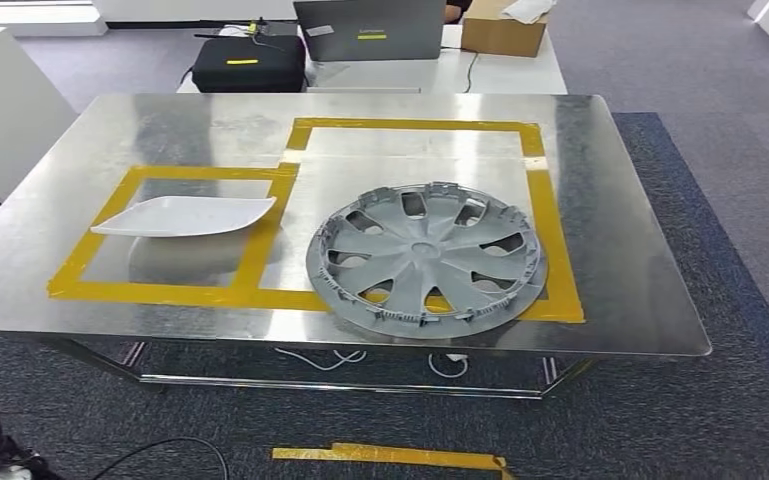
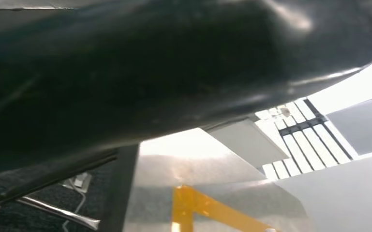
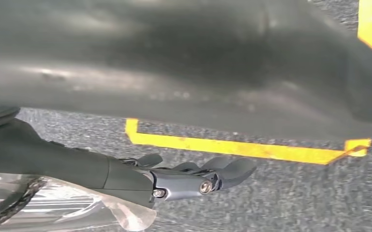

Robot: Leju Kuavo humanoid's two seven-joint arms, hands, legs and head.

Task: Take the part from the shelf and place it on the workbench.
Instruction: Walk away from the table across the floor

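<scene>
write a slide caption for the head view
Grey hubcap and white panel lie in separate yellow-taped zones on the metal workbench.

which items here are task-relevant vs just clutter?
Job:
- grey wheel cover, lying in the right yellow-taped outline
- white curved panel, lying in the left outline
- metal workbench with the yellow tape outlines

Lying about:
- laptop, black case and cardboard box on the white table behind
- cables under the bench
- tape strip on the carpet

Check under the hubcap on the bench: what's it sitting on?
The grey hubcap lies on the metal workbench, overlapping the yellow tape outline at its near edge; tape shows through some openings. The surface beneath its solid centre is covered.
</scene>
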